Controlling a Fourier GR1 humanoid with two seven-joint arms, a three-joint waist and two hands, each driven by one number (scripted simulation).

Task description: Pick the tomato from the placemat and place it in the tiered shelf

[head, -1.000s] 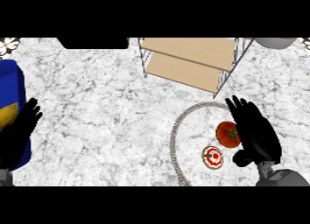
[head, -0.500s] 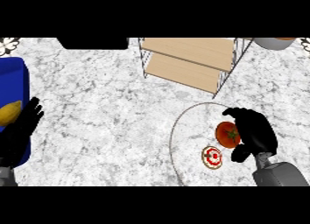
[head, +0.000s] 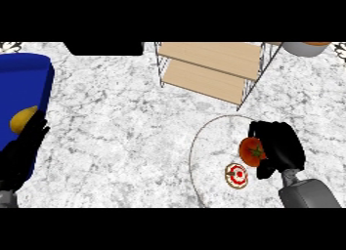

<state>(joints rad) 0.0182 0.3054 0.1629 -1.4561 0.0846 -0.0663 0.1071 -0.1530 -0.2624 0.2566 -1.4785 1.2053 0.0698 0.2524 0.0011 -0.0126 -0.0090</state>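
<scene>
because the tomato (head: 251, 151) lies on the placemat (head: 205, 141) at the near right of the desk (head: 125, 127), the right robot hand (head: 280, 149) curls its fingers round it from the right, ready to lift. the tiered shelf (head: 212, 66) waits at the far side. the left robot hand (head: 21, 151) rests near left, fingers relaxed, by a blue container (head: 13, 88).

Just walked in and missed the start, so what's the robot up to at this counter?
The right robot hand is curled round a red tomato with a green stem, which sits on a round pale placemat with a thin dark rim. A small round red-and-white item lies beside it on the mat. The wooden tiered shelf with a wire frame stands farther back on the marble counter, holding no tomato yet. The left robot hand rests open at the left edge.
</scene>
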